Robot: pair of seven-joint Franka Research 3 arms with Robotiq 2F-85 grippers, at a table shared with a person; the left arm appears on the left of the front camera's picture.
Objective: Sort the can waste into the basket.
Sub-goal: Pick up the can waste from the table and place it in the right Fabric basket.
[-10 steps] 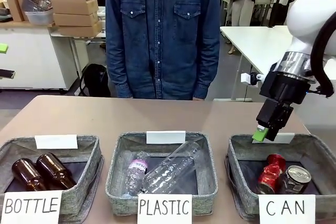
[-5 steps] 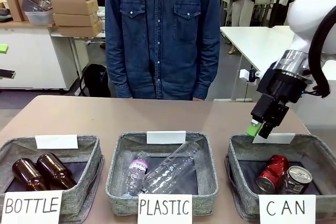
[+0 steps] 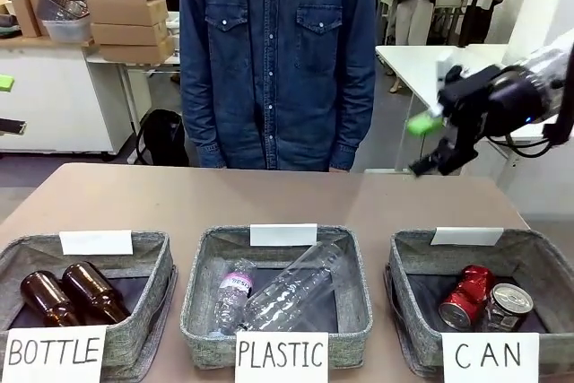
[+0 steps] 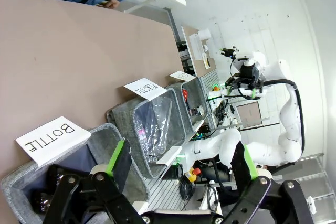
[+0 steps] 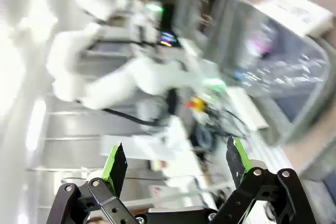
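Note:
The red can and the dark can with a silver top lie side by side inside the grey basket with the "CAN" sign at the front right. My right gripper hangs high above the table beyond that basket, blurred, turned sideways and open with nothing between its fingers. In its own blurred wrist view the right gripper also stands open and empty. The left gripper is open too, hovering near the "BOTTLE" basket.
A "PLASTIC" basket with clear bottles sits in the middle, and a "BOTTLE" basket with two brown bottles at the left. A person in a denim shirt stands at the table's far edge. Bare tabletop lies behind the baskets.
The right gripper has risen from just over the CAN basket's far rim and swung upward and away, tilting sideways. The red can has settled slightly in the basket.

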